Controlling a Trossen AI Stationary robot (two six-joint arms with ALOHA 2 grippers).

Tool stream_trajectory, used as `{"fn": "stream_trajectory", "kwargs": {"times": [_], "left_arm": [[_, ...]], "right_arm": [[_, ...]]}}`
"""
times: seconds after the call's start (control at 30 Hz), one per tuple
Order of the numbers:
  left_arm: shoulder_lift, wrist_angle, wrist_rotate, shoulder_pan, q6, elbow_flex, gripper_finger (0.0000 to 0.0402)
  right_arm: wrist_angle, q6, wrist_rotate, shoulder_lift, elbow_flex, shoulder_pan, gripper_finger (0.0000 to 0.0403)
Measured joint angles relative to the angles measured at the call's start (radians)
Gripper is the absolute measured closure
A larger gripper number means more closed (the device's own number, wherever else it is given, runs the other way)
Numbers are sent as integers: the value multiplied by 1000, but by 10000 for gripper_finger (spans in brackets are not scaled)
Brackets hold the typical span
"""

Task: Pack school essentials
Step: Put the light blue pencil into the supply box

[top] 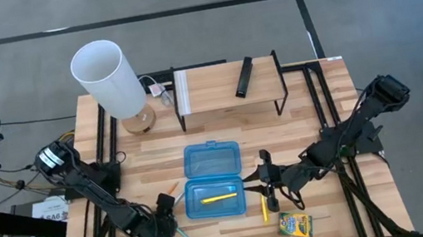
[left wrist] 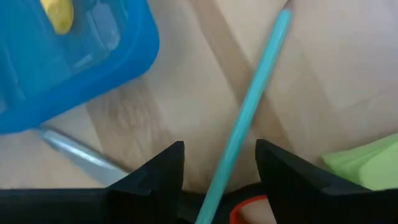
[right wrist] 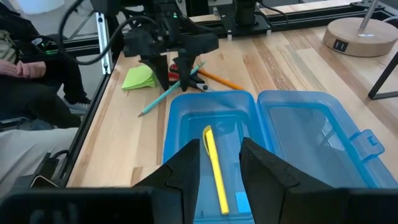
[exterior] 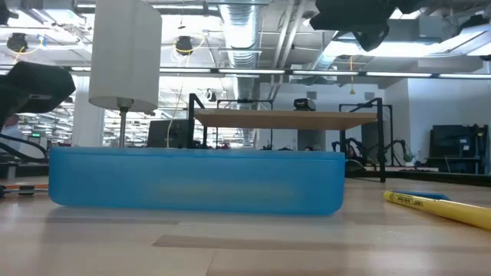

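Observation:
The translucent blue case (top: 214, 177) lies open mid-table, and one yellow pencil (right wrist: 216, 168) rests on its tray floor. My left gripper (left wrist: 221, 162) is open near the table's near-left. Its fingers stand on either side of the teal pencil (left wrist: 255, 93), which lies on the wood, and do not touch it. The orange-handled scissors (left wrist: 249, 208) and the lime-green sticky-note pad (right wrist: 138, 78) lie just beside it. My right gripper (right wrist: 221, 165) is open and empty at the case's right edge. A second yellow pencil (top: 264, 209) and the crayon box (top: 295, 224) lie near the right arm.
An orange pencil (top: 173, 189) lies left of the case. Along the far edge stand a white-shaded lamp (top: 108, 75) and a low wooden shelf (top: 227, 82) with the black remote (top: 244, 77) on it. A person sits beyond the table's near edge.

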Motion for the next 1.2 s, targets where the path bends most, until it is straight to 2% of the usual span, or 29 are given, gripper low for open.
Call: {"fn": "stream_trajectory", "kwargs": {"times": [0.17, 0.4, 0.63, 0.77, 0.97, 1.1, 1.2], "left_arm": [[0, -17, 7, 3, -6, 0, 254], [-2, -21, 98, 35, -40, 0, 320], [-3, -22, 117, 58, -20, 1, 392], [-9, -28, 114, 60, -29, 1, 394], [-83, -139, 65, 61, -112, 26, 399], [-155, -187, 5, 61, -147, 51, 400], [-205, -179, -85, 70, -173, 78, 400]], "right_arm": [[0, 0, 0, 0, 0, 0, 270], [0, 0, 0, 0, 0, 0, 274], [-1, 0, 0, 0, 0, 0, 275], [-2, 0, 0, 0, 0, 0, 275], [-3, 0, 0, 0, 0, 0, 275], [-4, 0, 0, 0, 0, 0, 275], [-3, 0, 0, 0, 0, 0, 275]]}}
